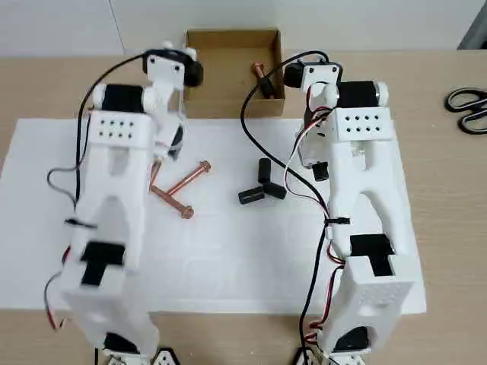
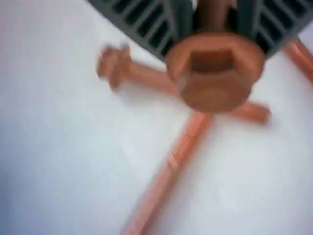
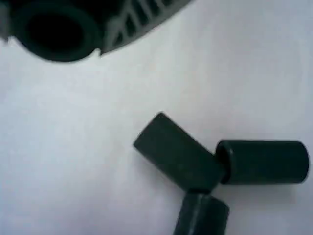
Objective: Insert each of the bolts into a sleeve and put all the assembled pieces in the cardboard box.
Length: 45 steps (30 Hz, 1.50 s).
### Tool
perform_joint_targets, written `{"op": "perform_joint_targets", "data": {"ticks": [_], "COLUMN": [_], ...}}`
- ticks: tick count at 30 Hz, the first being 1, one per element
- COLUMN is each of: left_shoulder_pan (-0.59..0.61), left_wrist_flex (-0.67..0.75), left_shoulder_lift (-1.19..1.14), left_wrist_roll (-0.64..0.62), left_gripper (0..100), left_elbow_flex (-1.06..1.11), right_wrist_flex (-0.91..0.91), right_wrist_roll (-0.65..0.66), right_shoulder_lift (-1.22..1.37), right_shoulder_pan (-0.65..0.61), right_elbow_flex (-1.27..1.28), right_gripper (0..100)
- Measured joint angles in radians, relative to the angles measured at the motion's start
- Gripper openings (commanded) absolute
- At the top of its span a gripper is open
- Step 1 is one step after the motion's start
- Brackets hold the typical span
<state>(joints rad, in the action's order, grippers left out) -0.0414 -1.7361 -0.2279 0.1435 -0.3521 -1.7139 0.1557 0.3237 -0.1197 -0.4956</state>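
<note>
My left gripper hangs over the white sheet, shut on a copper bolt whose hex head faces the wrist camera. Two more copper bolts lie crossed on the sheet just beyond it, seen below the held bolt as one bolt and another. My right gripper is shut on a black sleeve, its bore open toward the camera. Three black sleeves lie clustered between the arms. The cardboard box stands at the back and holds one assembled piece.
A white sheet covers the middle of the wooden table. Scissors lie at the far right edge. Cables run from the right arm across the sheet near the sleeves.
</note>
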Motion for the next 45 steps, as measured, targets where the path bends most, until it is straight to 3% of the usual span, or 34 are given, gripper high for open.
{"op": "perform_joint_targets", "data": {"ticks": [7,18,22,30,45], "left_shoulder_pan": [-0.014,-0.077,-0.110,-0.109,-0.127], "left_wrist_flex": [0.018,0.338,0.382,0.399,0.448], "left_shoulder_lift": [0.112,0.115,0.127,0.143,0.169], "left_wrist_roll": [0.075,0.081,0.081,0.054,0.051], "left_gripper": [0,0,1,13,1], "left_elbow_flex": [0.410,0.744,0.793,0.819,0.876], "right_wrist_flex": [0.000,0.000,0.000,0.000,0.000], "right_wrist_roll": [0.000,0.000,0.000,0.000,0.000], "right_shoulder_lift": [0.000,0.000,0.000,0.000,0.000], "right_shoulder_pan": [0.000,0.000,0.000,0.000,0.000], "right_elbow_flex": [0.000,0.000,0.000,0.000,0.000], "right_gripper": [0.3,0.3,0.3,0.3,0.3]}}
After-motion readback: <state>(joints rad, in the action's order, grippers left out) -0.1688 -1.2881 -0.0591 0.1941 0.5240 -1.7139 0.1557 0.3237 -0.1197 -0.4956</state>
